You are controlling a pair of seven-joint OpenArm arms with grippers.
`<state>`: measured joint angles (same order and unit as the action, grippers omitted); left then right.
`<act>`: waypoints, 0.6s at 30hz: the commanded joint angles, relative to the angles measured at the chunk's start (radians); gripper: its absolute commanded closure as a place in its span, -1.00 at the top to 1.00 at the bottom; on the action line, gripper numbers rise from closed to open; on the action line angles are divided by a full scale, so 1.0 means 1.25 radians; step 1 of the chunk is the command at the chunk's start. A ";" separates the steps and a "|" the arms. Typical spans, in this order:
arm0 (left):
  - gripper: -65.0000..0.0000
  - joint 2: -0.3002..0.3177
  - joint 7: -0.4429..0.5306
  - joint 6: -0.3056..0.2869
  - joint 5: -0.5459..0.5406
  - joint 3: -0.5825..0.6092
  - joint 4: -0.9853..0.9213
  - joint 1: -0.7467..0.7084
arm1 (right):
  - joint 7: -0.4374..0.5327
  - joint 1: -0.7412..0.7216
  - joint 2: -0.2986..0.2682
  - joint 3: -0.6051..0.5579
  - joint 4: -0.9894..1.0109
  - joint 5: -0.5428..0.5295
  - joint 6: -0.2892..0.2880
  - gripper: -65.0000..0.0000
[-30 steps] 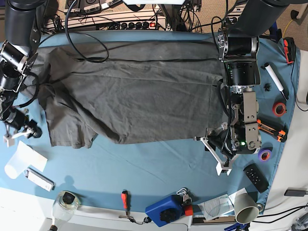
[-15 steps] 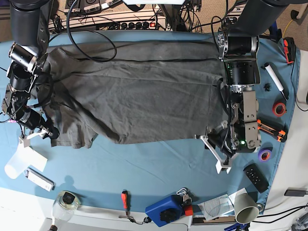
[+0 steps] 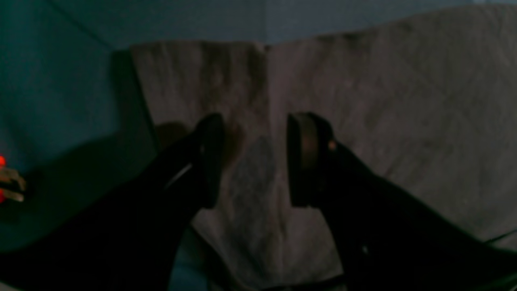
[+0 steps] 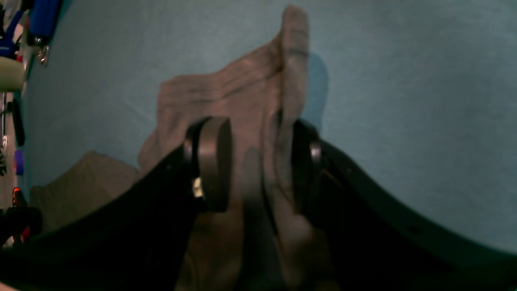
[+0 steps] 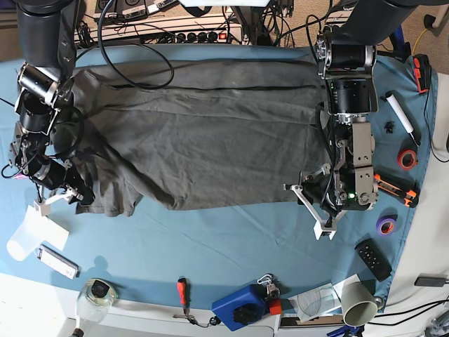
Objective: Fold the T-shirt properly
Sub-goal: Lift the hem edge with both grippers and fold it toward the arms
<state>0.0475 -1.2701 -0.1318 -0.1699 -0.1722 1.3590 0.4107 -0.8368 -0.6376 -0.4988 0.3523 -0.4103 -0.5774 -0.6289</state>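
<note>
Right wrist view shows the right claw (image 4: 258,161) spread, its dark pads straddling a raised fold of the large charcoal-grey cotton T-shirt (image 5: 203,137) – not pinched. Left claw (image 3: 254,159) also spread, hovering over the shirt's hem edge. From the base view the shirt lies spread wide across the teal-blue cloth-covered bench (image 5: 224,246) – one sleeve bunched at the right claw
</note>
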 commanded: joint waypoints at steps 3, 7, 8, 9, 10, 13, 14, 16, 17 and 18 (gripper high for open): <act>-0.24 0.002 0.033 -0.001 -0.008 0.000 0.009 0.023 | -0.031 -0.013 -0.007 -0.001 -0.005 0.016 0.006 -0.26; -0.24 0.002 0.058 0.000 0.065 0.000 -0.007 0.021 | -0.038 -0.013 -0.009 -0.001 -0.005 0.016 0.006 -0.26; -0.24 0.002 0.070 0.000 0.102 0.000 -0.009 0.021 | -0.038 -0.013 -0.009 -0.001 -0.005 0.016 0.005 -0.26; -0.24 0.002 0.081 0.001 0.136 0.000 -0.010 0.019 | -0.039 -0.013 -0.009 -0.001 -0.005 0.016 0.005 -0.26; -0.24 0.003 0.093 0.003 0.166 0.000 -0.010 0.017 | -0.038 -0.013 -0.009 -0.001 -0.005 0.016 0.005 -0.26; -0.24 0.002 0.101 0.004 0.203 0.000 -0.010 0.017 | -0.039 -0.013 -0.009 -0.001 -0.005 0.016 0.003 -0.26; -0.24 0.002 0.101 0.004 0.202 0.000 -0.010 0.017 | -0.039 -0.013 -0.009 -0.001 -0.005 0.016 0.003 -0.26; -0.24 0.002 0.103 0.007 0.193 0.000 -0.011 0.013 | -0.040 -0.013 -0.009 -0.001 -0.005 0.016 0.003 -0.26; -0.24 0.002 0.109 0.015 0.188 -0.001 -0.013 0.009 | -0.040 -0.013 -0.009 -0.001 -0.005 0.017 0.003 -0.26; -0.25 0.002 0.120 0.026 0.186 0.000 -0.016 0.001 | -0.040 -0.013 -0.009 -0.001 -0.005 0.016 0.003 -0.26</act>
<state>0.0494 -1.1244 -0.1001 0.0624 -0.1722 1.3270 0.3897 -0.8513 -0.6392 -0.4988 0.3527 -0.4107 -0.5812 -0.6292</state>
